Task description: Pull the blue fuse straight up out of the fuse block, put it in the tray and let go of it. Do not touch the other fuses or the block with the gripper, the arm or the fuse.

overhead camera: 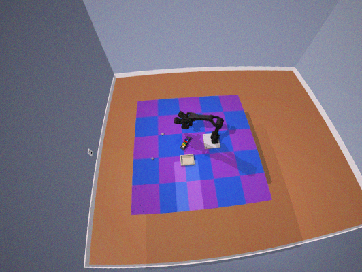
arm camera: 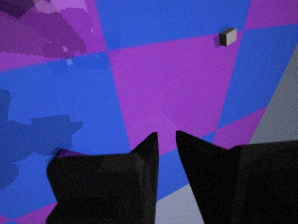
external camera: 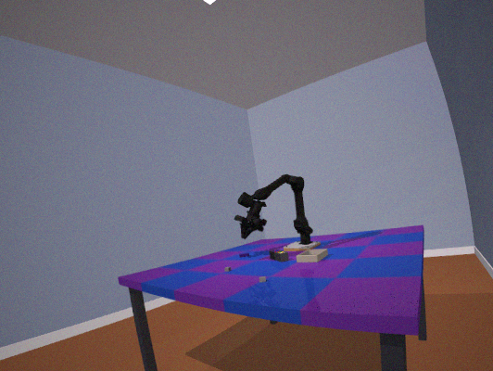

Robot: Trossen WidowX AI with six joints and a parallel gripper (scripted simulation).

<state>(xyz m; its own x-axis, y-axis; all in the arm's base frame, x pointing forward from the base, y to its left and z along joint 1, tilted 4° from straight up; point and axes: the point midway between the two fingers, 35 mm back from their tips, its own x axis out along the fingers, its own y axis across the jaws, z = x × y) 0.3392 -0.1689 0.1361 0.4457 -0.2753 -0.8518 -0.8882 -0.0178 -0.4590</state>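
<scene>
The fuse block [overhead camera: 182, 147] [external camera: 282, 256] stands on the table with its row of coloured fuses. The blue fuse [overhead camera: 186, 139] appears to sit in the block, toward its far end in the top view; it is too small to make out in the exterior view. The beige tray [overhead camera: 187, 164] [external camera: 304, 258] stands beside the block and looks empty. My gripper [external camera: 244, 235] [arm camera: 166, 136] is nearly closed, with a narrow empty gap between the fingertips. It hangs above the table, beyond the block in the top view, well away from the block and tray. The wrist view shows neither block nor tray.
A small dark purple object [external camera: 244, 255] lies on the table below the gripper. One small grey cube [overhead camera: 162, 134] [external camera: 227, 269] and another grey cube [overhead camera: 152, 158] [external camera: 262, 279] lie on the far side of the block from the arm's base plate [overhead camera: 207, 145].
</scene>
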